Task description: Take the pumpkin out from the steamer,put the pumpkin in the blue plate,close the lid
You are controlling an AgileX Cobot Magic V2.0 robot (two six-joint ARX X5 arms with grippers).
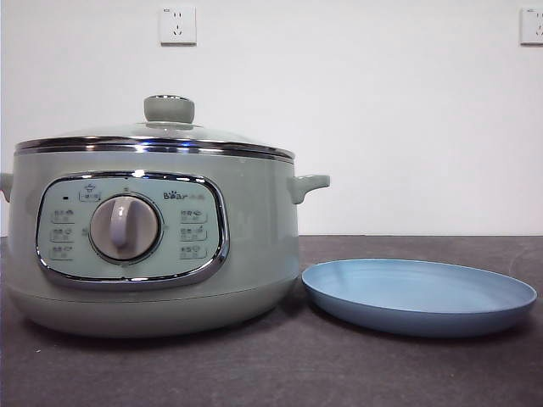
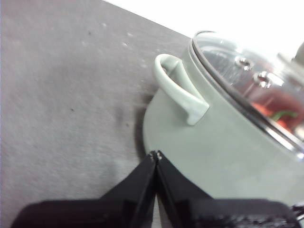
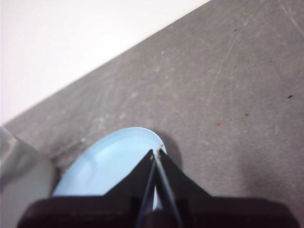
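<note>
The sage-green steamer (image 1: 153, 237) stands at the left of the front view with the glass lid (image 1: 157, 136) on it, knob (image 1: 169, 108) on top. The empty blue plate (image 1: 420, 295) lies to its right. In the left wrist view the steamer's wall (image 2: 218, 152) and side handle (image 2: 178, 88) are close, and the orange pumpkin (image 2: 273, 107) with its green stem shows dimly through the lid (image 2: 237, 66). My left gripper (image 2: 156, 154) is shut and empty beside the steamer. My right gripper (image 3: 156, 153) is shut and empty above the plate's rim (image 3: 109, 161). Neither arm shows in the front view.
The dark grey table (image 1: 280, 365) runs to a white wall with two sockets (image 1: 177, 25). The steamer's edge (image 3: 19, 166) shows beside the plate in the right wrist view. The steamer's control panel with its dial (image 1: 125, 227) faces the front.
</note>
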